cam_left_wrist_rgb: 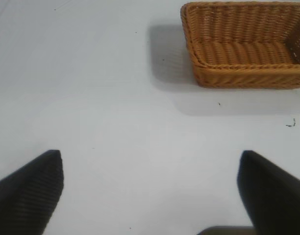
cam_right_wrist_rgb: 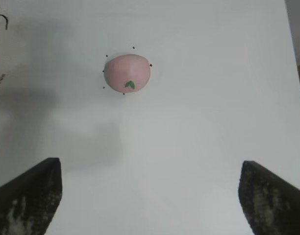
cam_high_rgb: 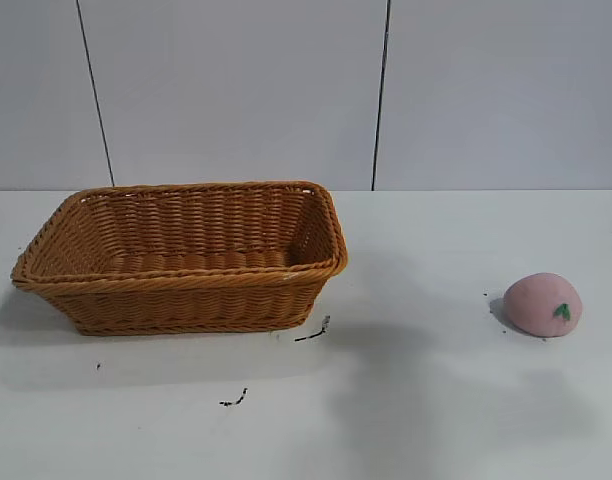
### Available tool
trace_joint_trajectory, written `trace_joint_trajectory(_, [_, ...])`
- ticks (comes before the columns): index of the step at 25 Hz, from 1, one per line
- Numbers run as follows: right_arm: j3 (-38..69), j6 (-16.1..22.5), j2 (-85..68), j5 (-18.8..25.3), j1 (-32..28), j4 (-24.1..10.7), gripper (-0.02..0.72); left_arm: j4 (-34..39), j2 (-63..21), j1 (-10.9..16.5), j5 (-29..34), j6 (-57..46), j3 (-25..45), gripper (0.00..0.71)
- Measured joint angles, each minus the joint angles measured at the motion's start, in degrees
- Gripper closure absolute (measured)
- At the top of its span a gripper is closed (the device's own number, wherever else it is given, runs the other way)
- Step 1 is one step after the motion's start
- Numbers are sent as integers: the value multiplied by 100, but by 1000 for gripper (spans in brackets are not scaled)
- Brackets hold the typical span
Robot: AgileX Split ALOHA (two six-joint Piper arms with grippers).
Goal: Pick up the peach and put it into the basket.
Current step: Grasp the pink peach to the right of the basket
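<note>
Two pincers stand spread wide and hold nothing: the right pincer (cam_right_wrist_rgb: pixel 150 196) hangs above bare desk (cam_high_rgb: pixel 436 420) with the peach (cam_right_wrist_rgb: pixel 127 73) ahead of it and apart from its fingertips, and the left pincer (cam_left_wrist_rgb: pixel 150 191) waits idle over its own side, the basket (cam_left_wrist_rgb: pixel 245 44) farther off in its view. You will find the peach (cam_high_rgb: pixel 543 304) resting on the desk toward the right side of the exterior view, well apart from the basket (cam_high_rgb: pixel 186 258), which sits on the left with nothing visible inside it. Expect the peach to be light and soft, likely to give under pressure rather than slip, so it should tolerate a firm squeeze without harm. Take it across its widest part, low enough that the fingertips close around the rounded sides and not over the dome, where it could squirt out. It looks like a small matte lump of pale pink, flattened where it meets the desk, with a tiny green leaf mark on the side facing the exterior camera. The basket is a large rectangular orange-brown wicker piece with flared sides and a braided rim, an easy target for the drop.
</note>
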Motion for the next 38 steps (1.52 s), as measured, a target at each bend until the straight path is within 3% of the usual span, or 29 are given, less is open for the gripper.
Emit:
trace_joint_trajectory(4, [-895, 0, 1595, 350, 0, 53, 26, 0, 0, 0, 0, 0, 0, 17])
trace_joint_trajectory(7, [-1439, -7, 2522, 375, 21, 165, 26, 0, 0, 0, 0, 0, 0, 17])
trace_joint_trajectory(15, [-1856, -177, 3858, -235, 382, 160, 26, 0, 0, 0, 0, 0, 0, 17])
trace_joint_trajectory(20, [-1856, -4, 4318, -703, 336, 47, 26, 0, 0, 0, 0, 0, 0, 17])
trace_joint_trajectory(38, [-1861, -85, 5228, -1324, 324, 175, 26, 0, 0, 0, 0, 0, 0, 17])
